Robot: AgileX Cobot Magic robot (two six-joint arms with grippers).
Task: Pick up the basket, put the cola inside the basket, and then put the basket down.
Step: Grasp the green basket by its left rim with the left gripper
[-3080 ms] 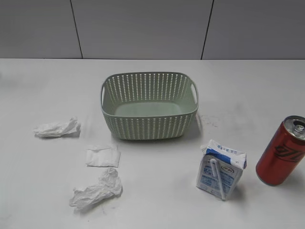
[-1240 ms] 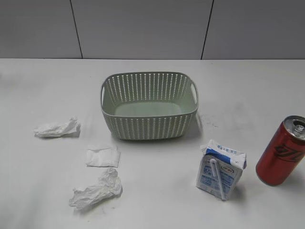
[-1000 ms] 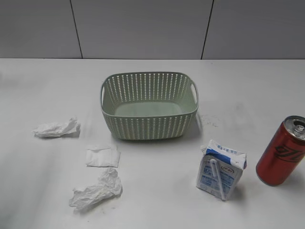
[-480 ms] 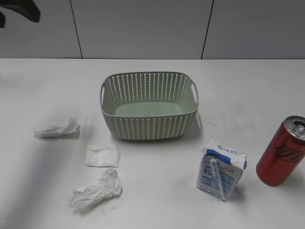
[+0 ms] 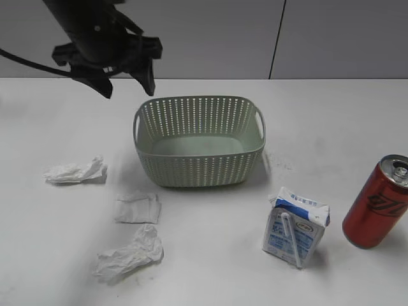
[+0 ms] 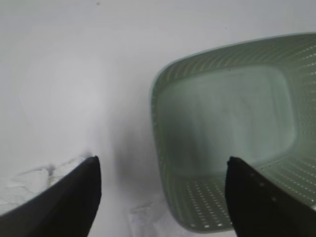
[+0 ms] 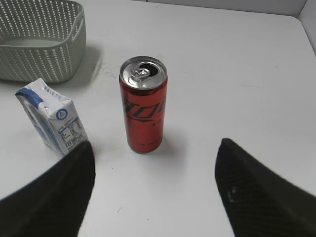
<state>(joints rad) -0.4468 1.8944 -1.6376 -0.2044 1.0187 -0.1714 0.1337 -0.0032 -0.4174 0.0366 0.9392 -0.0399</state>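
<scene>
The pale sage-green basket stands empty on the white table, also in the left wrist view and the right wrist view. The red cola can stands upright at the right edge, also in the right wrist view. My left gripper hangs open above the basket's left end; its jaws straddle the basket's left rim from above. My right gripper is open and empty, short of the cola; it does not show in the exterior view.
A blue-and-white drink carton with straw stands left of the cola, also in the right wrist view. Three crumpled white tissues lie left of and in front of the basket.
My left arm has come into the exterior view from the upper left and moved right and down to above the basket's left end. Basket, cola and carton have not moved.
</scene>
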